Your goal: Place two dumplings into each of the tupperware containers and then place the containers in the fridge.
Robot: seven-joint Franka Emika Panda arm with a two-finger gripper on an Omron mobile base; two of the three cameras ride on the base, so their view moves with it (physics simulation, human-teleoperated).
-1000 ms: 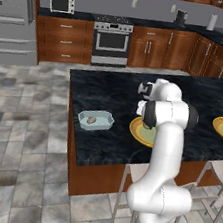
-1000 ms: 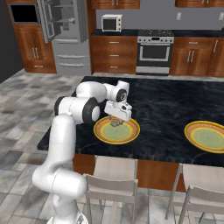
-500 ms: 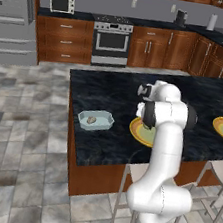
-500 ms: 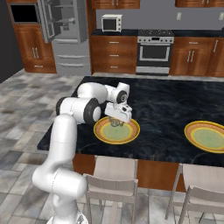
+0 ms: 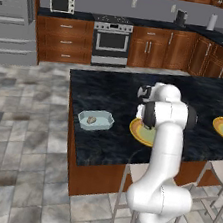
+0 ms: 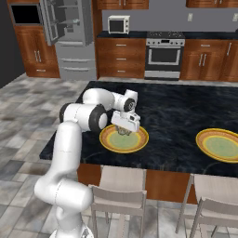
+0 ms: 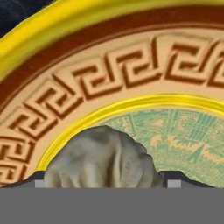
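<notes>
My gripper (image 6: 123,131) reaches down onto the near yellow plate (image 6: 125,142), open, its tips either side of a beige-grey dumpling (image 7: 103,157). In the hand view the dumpling sits between the two dark tips on the plate's (image 7: 109,78) patterned face, close to both; whether they touch it I cannot tell. One pale-blue tupperware container (image 5: 105,117) rests on the black island left of that plate (image 5: 140,133), holding one dumpling (image 5: 91,120). The other container is out of view. The grey fridge (image 6: 69,37) stands across the room with a door open.
A second yellow plate (image 6: 218,144) lies at the island's right end. Stools (image 6: 123,186) line the near side of the island. The oven (image 5: 111,42) and wooden cabinets run along the back wall, beyond a tiled floor.
The gripper has come down lower over the plate, onto the dumpling. The container and the plates have not moved.
</notes>
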